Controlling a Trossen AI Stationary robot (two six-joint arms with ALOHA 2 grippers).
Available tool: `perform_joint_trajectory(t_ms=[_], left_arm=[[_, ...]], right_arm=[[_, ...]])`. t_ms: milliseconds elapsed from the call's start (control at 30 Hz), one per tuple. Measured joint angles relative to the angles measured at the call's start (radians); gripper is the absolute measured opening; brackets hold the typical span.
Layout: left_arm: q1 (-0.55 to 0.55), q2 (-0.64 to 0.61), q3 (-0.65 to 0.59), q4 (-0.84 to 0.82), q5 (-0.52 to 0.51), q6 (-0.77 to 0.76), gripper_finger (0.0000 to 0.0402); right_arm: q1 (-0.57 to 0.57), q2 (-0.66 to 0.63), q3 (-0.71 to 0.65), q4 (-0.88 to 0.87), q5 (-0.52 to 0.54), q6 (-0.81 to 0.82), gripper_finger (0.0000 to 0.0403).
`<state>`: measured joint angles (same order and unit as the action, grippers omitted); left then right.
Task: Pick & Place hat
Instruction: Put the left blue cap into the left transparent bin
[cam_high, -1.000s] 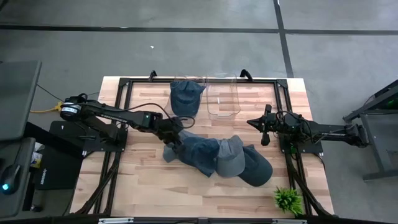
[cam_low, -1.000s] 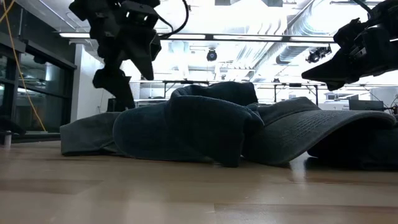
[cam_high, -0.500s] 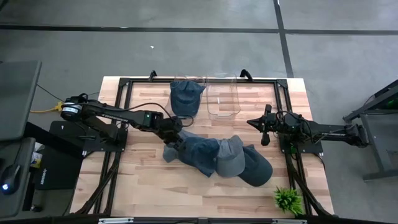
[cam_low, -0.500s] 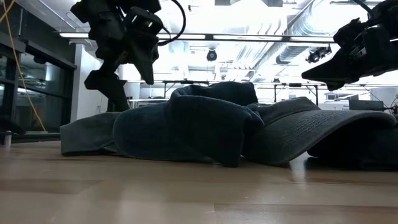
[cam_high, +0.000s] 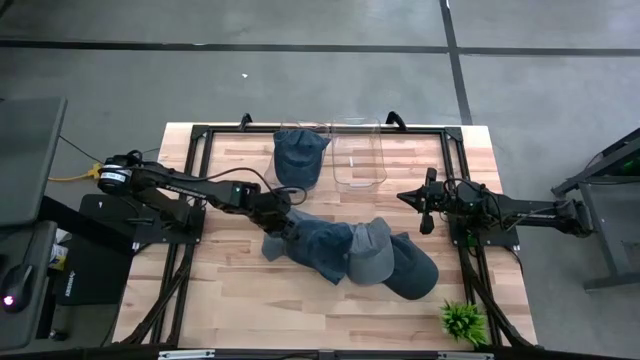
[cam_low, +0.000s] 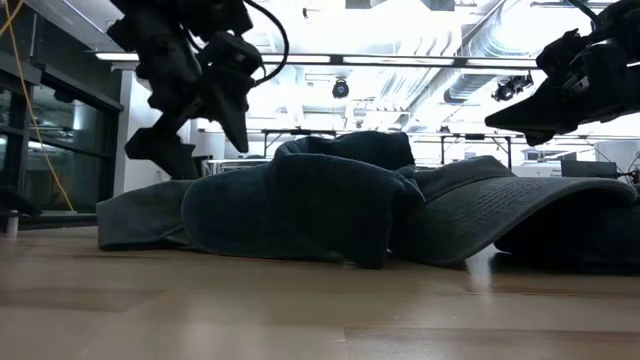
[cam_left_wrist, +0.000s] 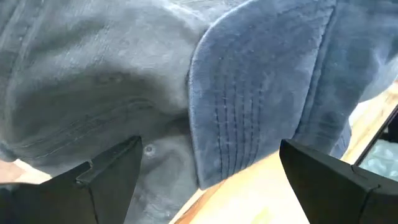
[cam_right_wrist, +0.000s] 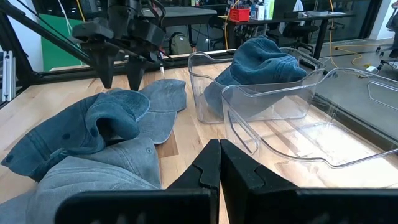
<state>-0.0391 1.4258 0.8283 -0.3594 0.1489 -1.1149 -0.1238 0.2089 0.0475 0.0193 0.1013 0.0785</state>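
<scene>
**A:** Your target is the leftmost hat (cam_high: 300, 240) in the heap at table centre; the nearest of three more caps (cam_high: 385, 258) overlaps it toward 3 o'clock. The left gripper (cam_high: 281, 222) hangs just above its 9 o'clock edge, fingers spread apart and holding nothing.

**B:** So how should you take it?

**A:** Come straight down so one finger goes each side of a fold of cloth, not flat on the crown. Bite near the brim seam, the stiffest part; soft denim will likely slip or drag its neighbours otherwise. Lift slowly and check the overlapping cap lets go.

**B:** And where does it go?

**A:** Probably the clear bins (cam_high: 358, 155) at 12 o'clock. One hat (cam_high: 299, 155) already sits in the left bin; the one beside it looks empty.

**B:** The right gripper?

**A:** It waits at 3 o'clock, well apart from the heap, fingers pressed together.

**B:** Which view helps you most?

**A:** The left wrist view shows the brim stitching (cam_left_wrist: 233, 124) between the fingers (cam_left_wrist: 109, 174), which the high view cannot. The low view shows the gap remaining above the cloth. The right wrist view shows the bin walls (cam_right_wrist: 273, 102), though whether the left fingertips touch fabric there is hard to tell.
</scene>
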Motion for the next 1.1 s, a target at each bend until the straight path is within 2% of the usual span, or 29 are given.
perform_joint_trajectory(t_ms=[300,633,933,1100], left_arm=[[0.000,0.000,-0.002,0.038,0.000,-0.009,0.0352],[0.000,0.046,-0.002,0.119,0.068,-0.009,0.0303],[0.000,0.077,-0.001,0.184,0.096,-0.009,0.0282],[0.000,0.077,-0.001,0.183,0.105,0.008,0.0247]], right_arm=[[0.000,0.000,0.000,0.000,0.000,0.000,0.0000],[0.000,0.000,0.000,0.000,0.000,0.000,0.0000],[0.000,0.000,0.000,0.000,0.000,0.000,0.0000],[0.000,0.000,0.000,0.000,0.000,0.000,0.0000]])
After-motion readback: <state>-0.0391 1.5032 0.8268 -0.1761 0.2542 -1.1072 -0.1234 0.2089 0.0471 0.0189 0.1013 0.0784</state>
